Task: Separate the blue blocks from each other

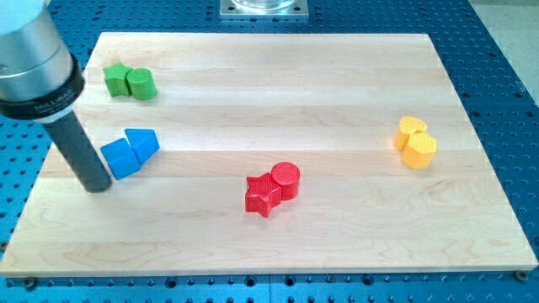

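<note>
Two blue blocks sit touching at the view's left of the wooden board [337, 236]: a blue cube [120, 158] and, just to its upper right, a blue triangular block [143, 142]. My tip [98, 184] rests on the board just left of and slightly below the blue cube, very close to it; whether it touches is unclear. The dark rod rises up and to the left toward the grey arm body at the view's top left.
A green star [116, 79] and green cylinder [141, 84] touch at the upper left. A red star [263, 195] and red cylinder [285, 178] touch near the bottom centre. Two yellow blocks [415, 141] touch at the right.
</note>
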Robot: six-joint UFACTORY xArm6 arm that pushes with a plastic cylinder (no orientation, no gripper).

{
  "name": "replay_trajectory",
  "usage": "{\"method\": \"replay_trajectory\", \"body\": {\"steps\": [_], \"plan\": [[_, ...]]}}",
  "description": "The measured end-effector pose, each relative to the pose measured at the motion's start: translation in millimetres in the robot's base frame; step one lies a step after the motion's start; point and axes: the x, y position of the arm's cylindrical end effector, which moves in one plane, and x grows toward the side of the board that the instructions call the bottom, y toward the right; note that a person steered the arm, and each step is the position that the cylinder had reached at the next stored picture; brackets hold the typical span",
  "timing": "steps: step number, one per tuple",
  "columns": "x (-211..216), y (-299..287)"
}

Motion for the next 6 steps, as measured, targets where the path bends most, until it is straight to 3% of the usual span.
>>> {"method": "replay_trajectory", "body": {"steps": [1, 2, 3, 4, 5, 6], "plan": [[-36.0, -79.9], [-49.8, -82.6], [-36.1, -9.1], [-33.1, 146.8], [-35.6, 134.5], [-29.9, 23.7]]}}
